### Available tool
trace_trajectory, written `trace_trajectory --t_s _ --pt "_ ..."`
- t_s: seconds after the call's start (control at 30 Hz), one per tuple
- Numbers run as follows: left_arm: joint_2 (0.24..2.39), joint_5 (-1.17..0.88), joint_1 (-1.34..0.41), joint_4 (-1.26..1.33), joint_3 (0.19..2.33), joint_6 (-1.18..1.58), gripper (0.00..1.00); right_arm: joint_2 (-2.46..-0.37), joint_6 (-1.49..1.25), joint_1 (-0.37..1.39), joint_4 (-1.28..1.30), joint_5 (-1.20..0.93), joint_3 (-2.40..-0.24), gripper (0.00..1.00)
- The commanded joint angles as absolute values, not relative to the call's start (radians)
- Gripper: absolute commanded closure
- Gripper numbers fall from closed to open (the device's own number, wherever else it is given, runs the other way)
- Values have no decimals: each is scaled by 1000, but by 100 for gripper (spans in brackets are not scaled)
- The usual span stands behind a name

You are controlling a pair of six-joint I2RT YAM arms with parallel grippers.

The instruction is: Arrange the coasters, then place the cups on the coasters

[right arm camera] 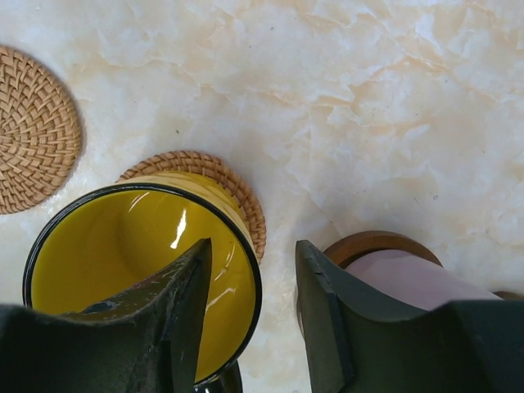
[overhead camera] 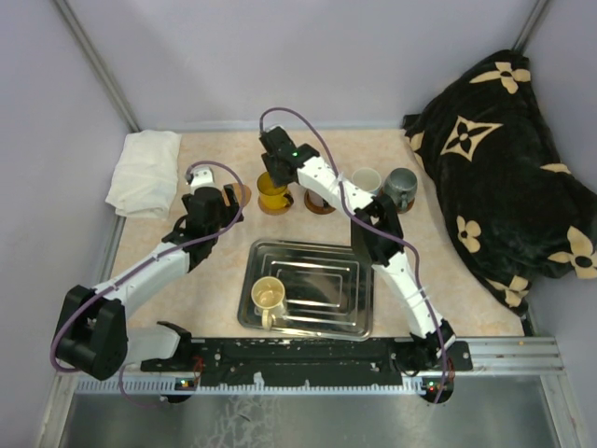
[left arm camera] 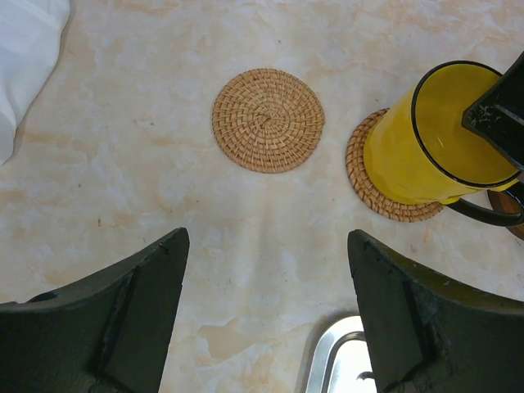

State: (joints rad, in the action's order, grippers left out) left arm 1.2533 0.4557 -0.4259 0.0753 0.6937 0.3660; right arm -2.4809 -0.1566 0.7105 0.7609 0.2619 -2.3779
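The yellow mug (overhead camera: 273,191) stands on a woven coaster (right arm camera: 221,176). My right gripper (right arm camera: 254,246) is open astride its rim, one finger inside the mug and one outside, neither pressing the wall. Right beside it a purple-grey mug (right arm camera: 409,274) rests on a dark wooden coaster (right arm camera: 368,241). A bare woven coaster (left arm camera: 268,119) lies to the left, ahead of my left gripper (left arm camera: 268,239), which hangs open over the table holding nothing. A white mug (overhead camera: 365,179) and a dark grey-green mug (overhead camera: 402,187) stand at the back right. A cream mug (overhead camera: 268,297) sits in the tray.
The steel tray (overhead camera: 326,308) lies in the near middle, its corner just under my left gripper. A folded white cloth (overhead camera: 145,173) sits at the back left. A black blanket with a flower pattern (overhead camera: 504,159) fills the right side.
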Motion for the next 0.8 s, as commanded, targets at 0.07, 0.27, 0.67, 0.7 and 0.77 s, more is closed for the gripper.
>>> trace_trajectory --t_s 0.07,0.27,0.67,0.7,0.77 --pt "1251 463 -428 101 729 361 15 -2319 -117 717 684 278 -2353 50" --pt "1250 462 -429 102 730 360 15 -2272 -106 725 663 279 -2353 48" --pt "1091 338 -433 -161 733 362 15 -2058 -54 705 627 397 -2235 47" --pt "1059 319 -434 -197 729 366 16 -2019 -50 699 613 401 -2189 49" --pt "994 277 -437 -288 730 392 17 -1929 -37 695 578 396 -2067 53"
